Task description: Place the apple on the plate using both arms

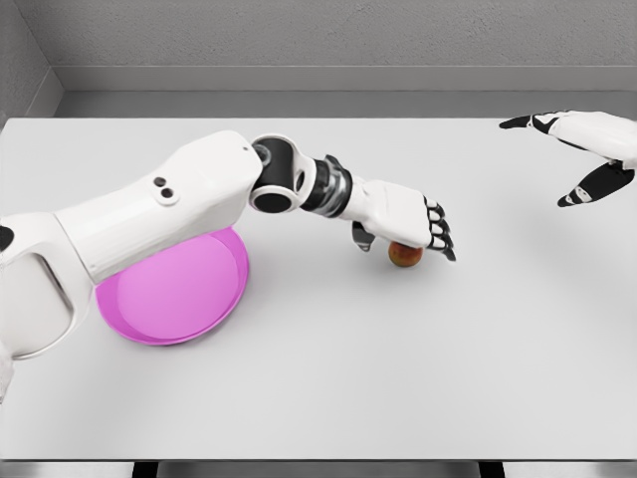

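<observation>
Apple (404,256) lies just under left hand (403,217).

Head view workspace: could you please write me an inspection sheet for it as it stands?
Surface: white table, flat.
Job's things: apple on the table near the middle, under the left hand; pink plate at the left, holding nothing visible, partly hidden by the left arm.
Clutter: nothing seen.
Grippers: left hand spread over the apple, fingers draped past it, not clearly closed around it; right hand at the upper right, above the table, fingers spread, holding nothing.
Cables: nothing seen.
Surroundings: grey wall behind the table.
</observation>
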